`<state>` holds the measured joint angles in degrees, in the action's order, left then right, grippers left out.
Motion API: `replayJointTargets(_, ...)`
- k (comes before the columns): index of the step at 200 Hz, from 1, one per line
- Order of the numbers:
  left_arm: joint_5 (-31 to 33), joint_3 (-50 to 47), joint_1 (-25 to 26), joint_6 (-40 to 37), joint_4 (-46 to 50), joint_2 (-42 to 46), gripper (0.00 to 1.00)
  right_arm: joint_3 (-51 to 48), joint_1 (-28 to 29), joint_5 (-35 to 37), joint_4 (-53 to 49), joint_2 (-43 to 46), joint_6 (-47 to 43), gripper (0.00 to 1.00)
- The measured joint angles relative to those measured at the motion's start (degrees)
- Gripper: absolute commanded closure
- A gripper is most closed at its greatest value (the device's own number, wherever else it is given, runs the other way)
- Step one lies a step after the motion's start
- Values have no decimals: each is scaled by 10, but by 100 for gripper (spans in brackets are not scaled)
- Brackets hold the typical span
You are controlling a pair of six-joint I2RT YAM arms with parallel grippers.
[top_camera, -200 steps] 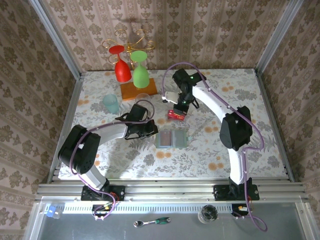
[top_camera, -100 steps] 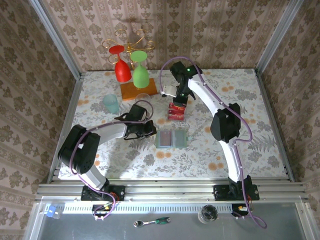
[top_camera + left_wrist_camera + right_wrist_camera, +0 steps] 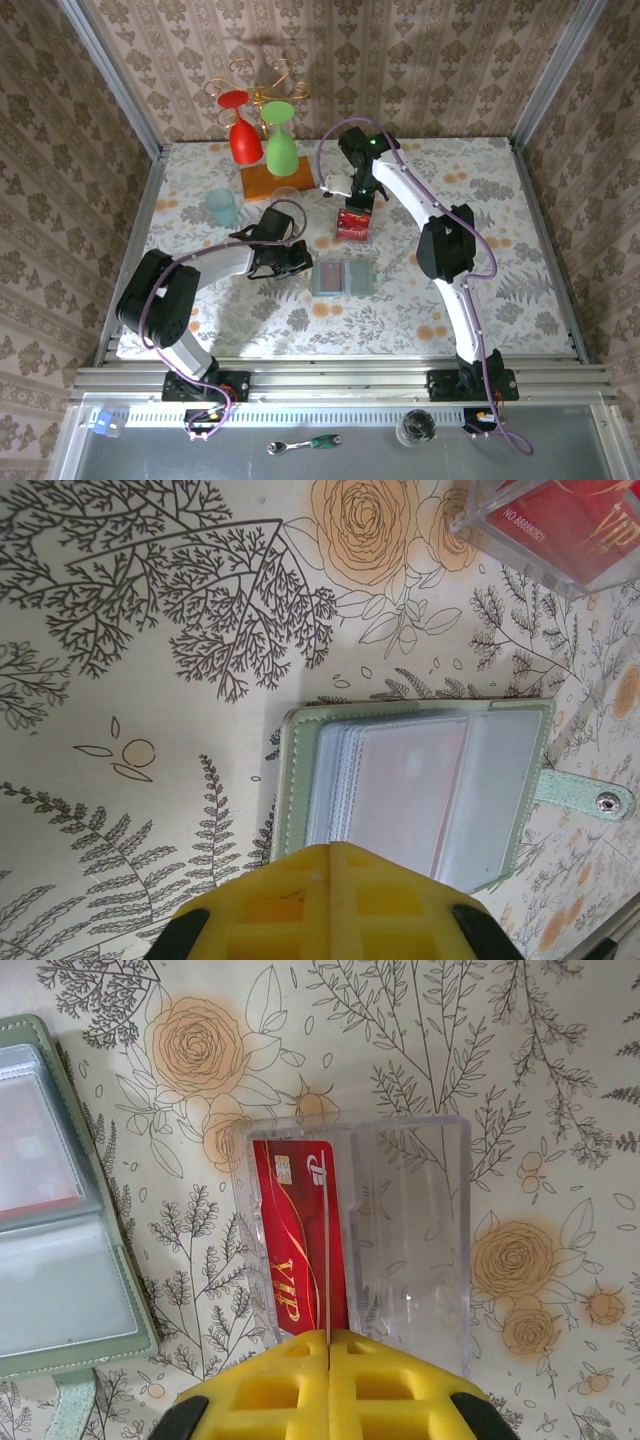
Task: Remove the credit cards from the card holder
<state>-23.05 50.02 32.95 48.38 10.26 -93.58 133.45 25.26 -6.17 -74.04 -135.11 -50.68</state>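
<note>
The card holder (image 3: 345, 277) lies open on the flowered table, sage green with clear sleeves (image 3: 420, 780); a reddish card shows faintly through one sleeve. My left gripper (image 3: 330, 848) is shut, its tip over the holder's near edge, at the holder's left side (image 3: 303, 262) in the top view. My right gripper (image 3: 328, 1332) is shut on a thin credit card (image 3: 326, 1260) seen edge-on, held upright over a clear plastic tray (image 3: 410, 1230). A red VIP card (image 3: 290, 1230) lies flat in that tray. From above, the right gripper (image 3: 360, 203) hangs over the tray's far end.
Red and green wine glasses (image 3: 262, 135) hang upside down from a gold rack on a wooden base at the back left. A pale green tumbler (image 3: 222, 207) stands behind the left arm. Metal rails edge the table on both sides.
The right arm has swung back and to the left over the clear tray, uncovering more of the red cards in it. The left arm has stayed put at the holder.
</note>
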Motion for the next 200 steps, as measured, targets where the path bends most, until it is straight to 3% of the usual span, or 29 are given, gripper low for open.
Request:
replayJointTargets(34,0,0,0,0,1,-1,99,0,0,0,0,-12,0,95)
replayJointTargets(67,0,0,0,0,0,-1,99,0,0,0,1,-14,0,85)
replayJointTargets(138,0,0,0,0,0,-1,99,-5,-3,-2,5,-13,13,83)
replayJointTargets(200,0,0,0,0,-10,-1,98,-157,-3,-7,119,56,115,80)
